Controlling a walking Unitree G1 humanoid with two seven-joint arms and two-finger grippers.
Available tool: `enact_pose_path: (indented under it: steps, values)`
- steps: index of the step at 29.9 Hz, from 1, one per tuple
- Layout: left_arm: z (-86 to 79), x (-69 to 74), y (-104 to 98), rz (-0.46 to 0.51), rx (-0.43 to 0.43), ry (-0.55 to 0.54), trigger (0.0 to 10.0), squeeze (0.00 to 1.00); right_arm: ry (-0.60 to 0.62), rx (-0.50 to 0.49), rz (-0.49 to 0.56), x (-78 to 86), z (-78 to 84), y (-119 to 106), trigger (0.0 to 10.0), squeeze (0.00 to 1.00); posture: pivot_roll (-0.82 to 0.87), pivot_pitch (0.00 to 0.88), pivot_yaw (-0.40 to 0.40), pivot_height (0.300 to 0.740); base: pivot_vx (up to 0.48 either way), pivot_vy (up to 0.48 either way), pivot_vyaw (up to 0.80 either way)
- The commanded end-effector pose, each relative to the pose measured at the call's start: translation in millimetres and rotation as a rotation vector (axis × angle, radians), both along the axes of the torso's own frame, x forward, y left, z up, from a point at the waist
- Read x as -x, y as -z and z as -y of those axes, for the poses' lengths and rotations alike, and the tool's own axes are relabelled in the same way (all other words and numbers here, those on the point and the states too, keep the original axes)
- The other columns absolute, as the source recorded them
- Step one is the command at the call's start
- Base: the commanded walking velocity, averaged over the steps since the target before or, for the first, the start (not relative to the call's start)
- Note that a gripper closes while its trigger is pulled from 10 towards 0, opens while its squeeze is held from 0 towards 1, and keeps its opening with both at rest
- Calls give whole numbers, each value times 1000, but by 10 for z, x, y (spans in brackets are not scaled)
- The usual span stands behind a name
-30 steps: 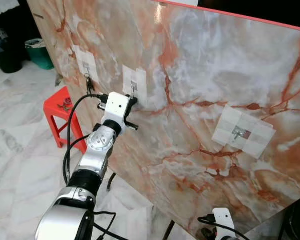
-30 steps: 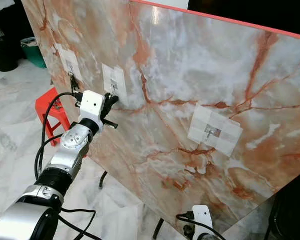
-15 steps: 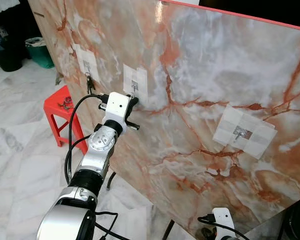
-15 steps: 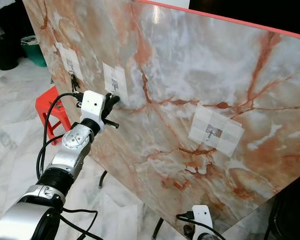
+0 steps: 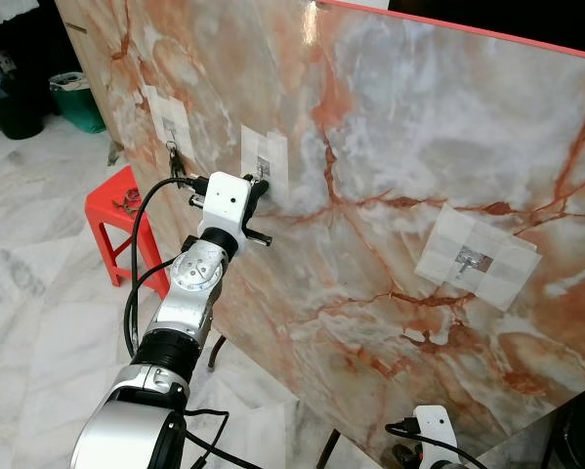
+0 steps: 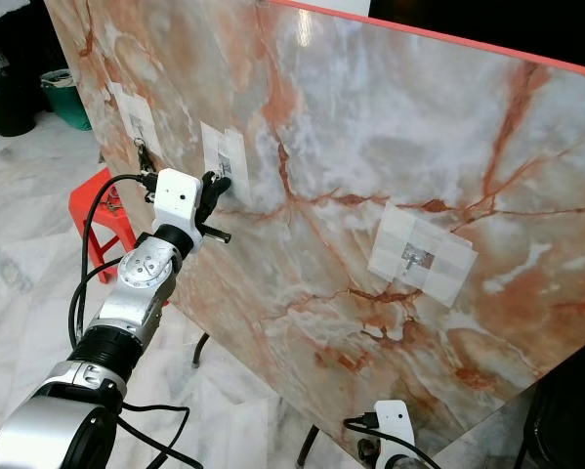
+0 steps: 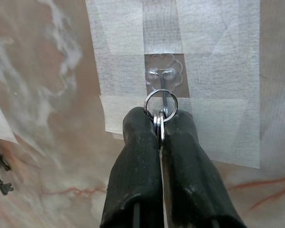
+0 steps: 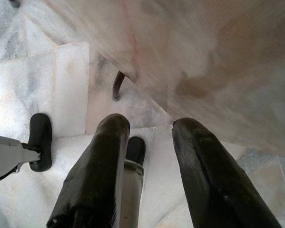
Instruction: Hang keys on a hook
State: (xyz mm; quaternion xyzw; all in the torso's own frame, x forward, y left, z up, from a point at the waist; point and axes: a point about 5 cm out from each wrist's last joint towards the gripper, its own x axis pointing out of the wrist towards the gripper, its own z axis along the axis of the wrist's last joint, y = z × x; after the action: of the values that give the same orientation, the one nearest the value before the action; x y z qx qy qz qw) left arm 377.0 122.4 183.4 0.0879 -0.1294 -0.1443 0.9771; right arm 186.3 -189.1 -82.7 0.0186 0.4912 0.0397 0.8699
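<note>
Left pincer (image 7: pixel 160 124) is raised against the upright marble-patterned panel (image 5: pixel 390 156), at the middle taped hook (image 7: pixel 162 80). Both black fingers (image 7: pixel 137 156) are closed tight on a key ring (image 7: pixel 160 105); the ring's loop stands just clear of the fingertips and overlaps the hook's lower stem. Cannot tell whether the ring is threaded over the hook tip or only lies in front of it. The keys themselves are hidden between the fingers.

Against the frames from 1.0 s and 0.5 s ago: the left wrist housing (image 5: pixel 226 200) sits slightly higher and closer to the white tape patch (image 5: pixel 264 161), so the pincer has crept up toward the hook. Panel and the other patches are unchanged.

A second set of keys (image 5: pixel 175 161) hangs from the far-left hook, just beside the left arm's cable. The third hook (image 5: pixel 465 260), on the robot's right part of the panel, is bare.

A red stool (image 5: pixel 116 220) stands on the marble floor (image 5: pixel 38 293) behind the left arm; a green bin (image 5: pixel 77 103) is further back.

Right pincer (image 8: pixel 149 137) hangs low near the panel's foot, fingers spread apart with nothing between them, over floor tiles.
</note>
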Motion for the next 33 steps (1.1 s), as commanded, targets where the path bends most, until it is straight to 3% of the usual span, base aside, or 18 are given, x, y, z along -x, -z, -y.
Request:
enact_pose_path:
  steps: [1, 11, 33]
  values:
    - [8, -20, -14, -17, 4, 8, 10000, 0, -7, 10, 1, -1, 26, -4, 10000, 0, 9, 21, -48, 740, 0, 0, 0]
    - [41, -23, 77, -91, -1, 45, 10000, 0, -11, 13, -3, 2, 28, -3, 10000, 0, 10, 24, -49, 740, 0, 0, 0]
    - [-9, -45, -79, -38, 46, 15, 10000, 0, -13, 13, 0, 0, 32, -5, 10000, 0, 10, 25, -52, 740, 0, 0, 0]
